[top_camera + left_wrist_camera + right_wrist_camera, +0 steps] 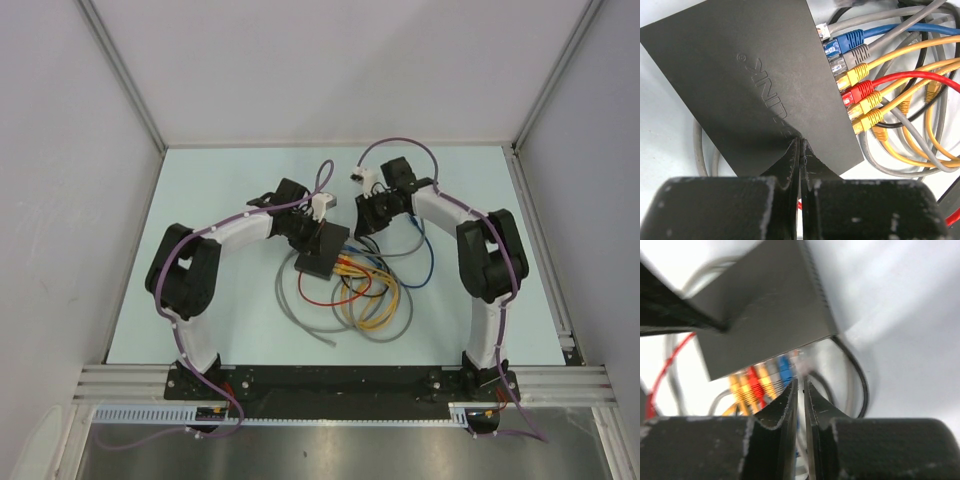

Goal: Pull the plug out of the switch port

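A robotics lab test cell. Plain white panels [330,60] on aluminium posts [120,75] box in a pale bench [230,170]. Loose network cables [385,305] sprawl beside the switch [322,252]; on the near side of it, a black plate [330,381] on slotted rails [120,382] anchors two cabled robot arms [190,270].

One switch [755,85]; in its sockets three yellow plugs [858,75] [868,101] [867,118], one red plug [860,91], one blue plug [847,40], one grey plug [856,54], one clear plug [824,31], seven in all; two grippers: left gripper [801,144], right gripper [801,386].
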Available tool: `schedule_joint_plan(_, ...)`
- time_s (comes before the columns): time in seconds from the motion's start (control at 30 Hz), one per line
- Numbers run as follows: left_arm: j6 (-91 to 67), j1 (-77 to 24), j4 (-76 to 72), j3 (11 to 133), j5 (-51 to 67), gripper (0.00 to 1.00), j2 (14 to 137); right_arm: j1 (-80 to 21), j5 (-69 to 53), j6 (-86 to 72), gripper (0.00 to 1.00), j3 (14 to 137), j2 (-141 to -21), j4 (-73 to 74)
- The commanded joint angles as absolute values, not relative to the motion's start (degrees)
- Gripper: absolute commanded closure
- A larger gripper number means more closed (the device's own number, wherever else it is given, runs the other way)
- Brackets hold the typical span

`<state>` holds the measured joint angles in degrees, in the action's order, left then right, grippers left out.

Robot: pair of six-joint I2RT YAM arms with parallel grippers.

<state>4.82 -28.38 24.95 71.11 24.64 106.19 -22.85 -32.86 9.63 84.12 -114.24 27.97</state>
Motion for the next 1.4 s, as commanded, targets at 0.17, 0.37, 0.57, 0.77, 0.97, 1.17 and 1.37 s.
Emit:
schedule_joint_plan(0.17, 5.8, -29.0, 28.9, 70.2, 21.2, 1.00, 108.3, -15.2, -52.0, 7.5, 1.00, 85.0, -109.4, 24.3)
schedule_joint_plan(0.37, 5.7, -29.0, 30.1, 71.6, 21.5, 1.00, 106.2, -14.9, -43.4, 13.2, 0.63, 88.1, -108.3, 29.8)
schedule_joint_plan(0.57, 5.2, -29.0, 30.8, 71.6, 20.7, 0.63, 101.9, -19.3, -38.2, 17.4, 0.44, 87.5, -109.4, 35.4)
schedule_joint_plan(0.77, 6.1, -28.7, 31.0, 68.7, 16.8, 0.35, 96.6, -22.0, -35.6, 16.3, 0.45, 86.9, -113.1, 33.7)
schedule_joint_plan(0.97, 7.3, -28.5, 30.3, 65.6, 15.6, 0.32, 93.0, -23.5, -31.1, 17.9, 0.49, 87.2, -116.3, 32.8)
schedule_joint_plan(1.17, 7.1, -28.4, 29.4, 64.5, 15.9, 0.32, 92.9, -23.6, -30.9, 19.9, 0.58, 87.0, -117.9, 33.7)
schedule_joint_plan(1.37, 6.4, -28.1, 29.1, 65.9, 17.0, 0.32, 94.0, -23.2, -26.9, 21.5, 0.83, 86.2, -115.9, 34.2)
